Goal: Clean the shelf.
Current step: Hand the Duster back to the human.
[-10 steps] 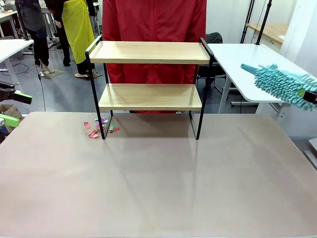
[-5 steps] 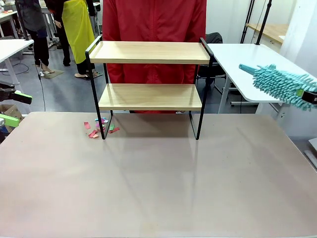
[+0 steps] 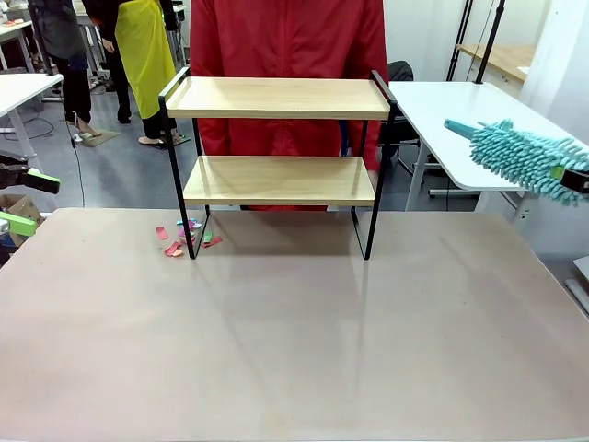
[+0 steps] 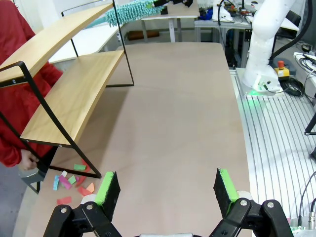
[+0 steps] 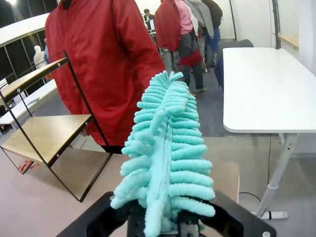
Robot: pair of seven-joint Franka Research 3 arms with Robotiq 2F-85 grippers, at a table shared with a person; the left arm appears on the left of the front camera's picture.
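Presently the duster (image 3: 525, 158) is pinched in the right gripper (image 5: 168, 222), jaws pressed together on its fluffy head, and is held in the air well to the right of the shelf (image 3: 281, 97), apart from it. The shelf stands at the table's (image 3: 294, 341) far edge, in front of a person in red (image 3: 285, 37); both boards look bare, and paper scraps (image 3: 184, 237) lie by its left foot. The left gripper (image 4: 165, 190) is spread wide, holding nothing. For the sweep to go well, the duster should probably be brought level over the top board, cleared above the side rail, then drawn flat along the wood.
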